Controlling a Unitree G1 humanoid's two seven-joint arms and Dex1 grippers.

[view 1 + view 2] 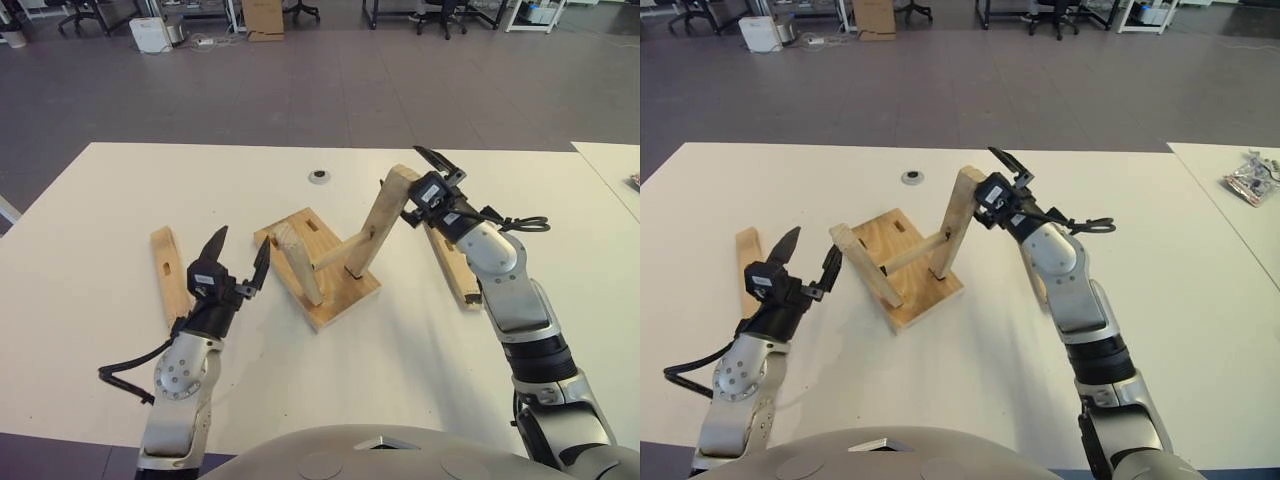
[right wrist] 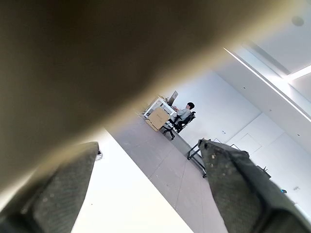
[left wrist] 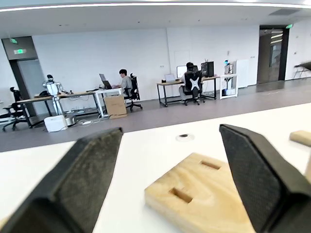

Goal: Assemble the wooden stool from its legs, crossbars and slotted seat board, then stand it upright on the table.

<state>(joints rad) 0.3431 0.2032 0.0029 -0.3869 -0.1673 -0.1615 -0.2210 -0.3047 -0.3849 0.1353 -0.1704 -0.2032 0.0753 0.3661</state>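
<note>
Firstly, the fingers. Left gripper (image 1: pixel 243 250): fingers (image 1: pixel 216 243) were spread wide and held nothing. It was poised about halfway back over the table, left of middle, and pointed toward the seat board (image 1: pixel 340 297). Right gripper (image 1: pixel 440 163): fingers were likewise parted, with nothing between them. It hung by the top end of the taller leg (image 1: pixel 382 215); whether it touched the wood could not be told.

Item, partial stool. The seat board lay flat about the middle of the table, slots upward. Two legs rose from it, joined by one crossbar (image 1: pixel 335 255). The taller leg stood tilted on the side toward the right edge. The nearer leg (image 1: pixel 298 262) leaned on the side toward the front edge.

Item, loose parts. One slotted leg (image 1: pixel 170 272) lay flat toward the left edge, just beside the left gripper. Another wooden piece (image 1: pixel 455 270) lay toward the right edge, partly under the right arm.

Item, sundry. A small dark round fitting (image 1: pixel 320 177) sat toward the far edge.

Step, as judged: mid-assembly, with the first leg pair up but crooked and probably not fully seated. The next move likely called for the right gripper to close on the taller leg and press it square, with the left steadying the board. The loose parts remained to fit, and the stool was not yet turned upright.
</note>
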